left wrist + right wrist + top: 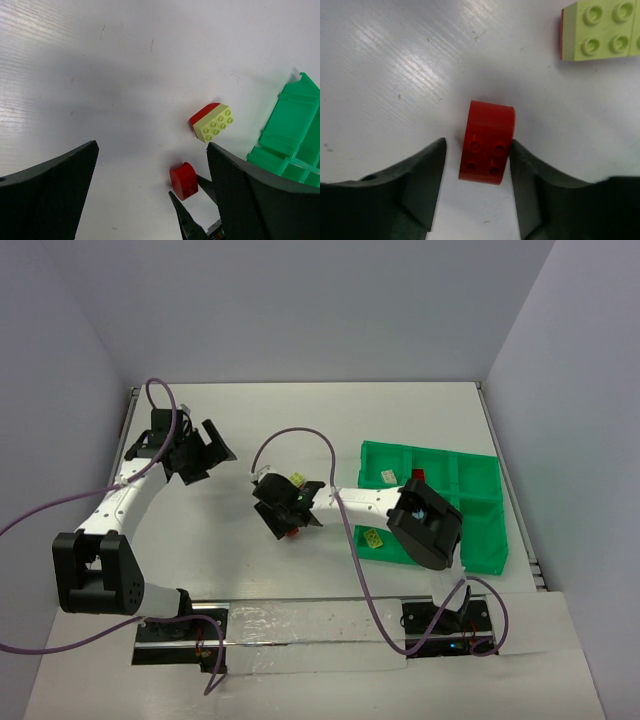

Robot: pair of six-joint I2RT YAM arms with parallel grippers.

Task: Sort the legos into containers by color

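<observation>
While right fingers (415, 185) straddle red brick (487, 142) unclamped, left fingers (45, 200) gape; yellow-green brick (602, 30) near

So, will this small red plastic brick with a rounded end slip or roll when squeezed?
The red plastic brick looks rigid, so it should not flex. Its glossy sides may slip in the right pincer. Resting flat, it probably won't roll.

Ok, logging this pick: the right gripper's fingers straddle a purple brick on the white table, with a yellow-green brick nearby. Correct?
Not quite: the brick between the right gripper's fingers is red, not purple; the right wrist view shows it. It lies on the white table, a yellow-green brick nearby.
</observation>
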